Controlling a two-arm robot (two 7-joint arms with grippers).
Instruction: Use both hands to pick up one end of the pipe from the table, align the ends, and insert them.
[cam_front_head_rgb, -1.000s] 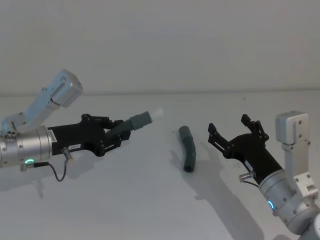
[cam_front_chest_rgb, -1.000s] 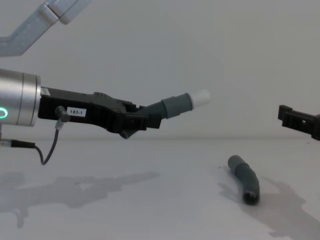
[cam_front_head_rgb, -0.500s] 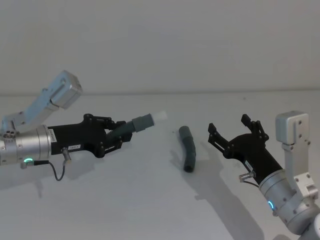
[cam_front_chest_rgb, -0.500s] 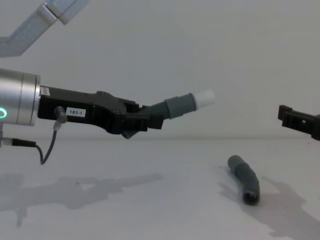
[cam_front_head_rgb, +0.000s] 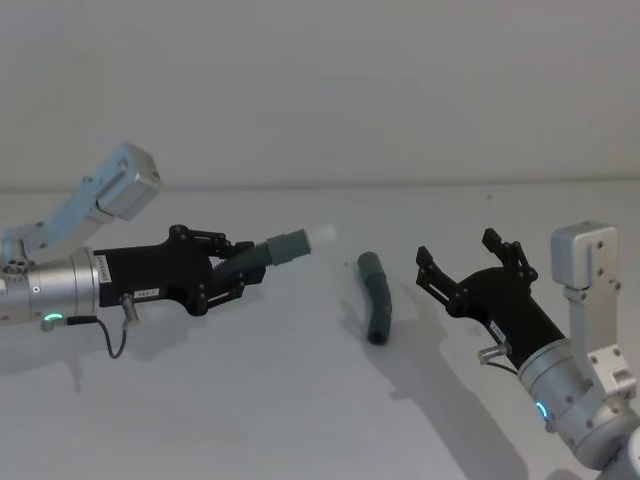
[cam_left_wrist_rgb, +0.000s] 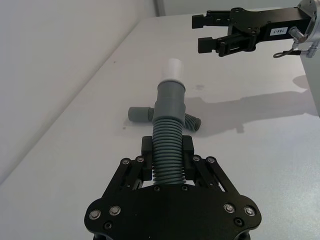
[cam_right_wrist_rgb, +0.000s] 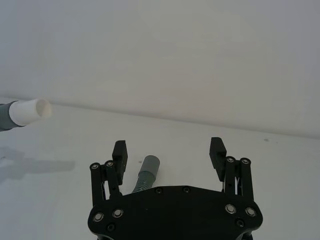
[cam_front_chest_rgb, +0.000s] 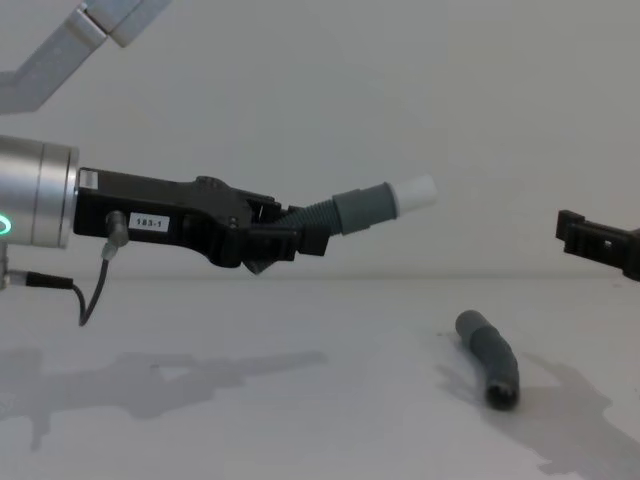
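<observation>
White-tipped pipe (cam_front_head_rgb: 288, 243) aloft; grey piece (cam_front_head_rgb: 377, 300) flat.

Both grippers are matte black and angular. The left gripper (cam_front_head_rgb: 238, 268) and right gripper (cam_front_head_rgb: 458, 250) have linkage-style fingers, with silver screws (cam_right_wrist_rgb: 227, 208) at the pivots and on the palm plate. The left wrist (cam_front_head_rgb: 50, 290) is a thick silver cylinder with a green light (cam_front_head_rgb: 50, 321). A thin black cable (cam_front_head_rgb: 115, 338) loops below it. A white label (cam_front_chest_rgb: 149, 224) reads 183-1. The right wrist (cam_front_head_rgb: 565, 390) is also silver, with a blue light (cam_front_head_rgb: 541, 410). Pale grey boxy links (cam_front_head_rgb: 120, 185) sit further up each arm.
</observation>
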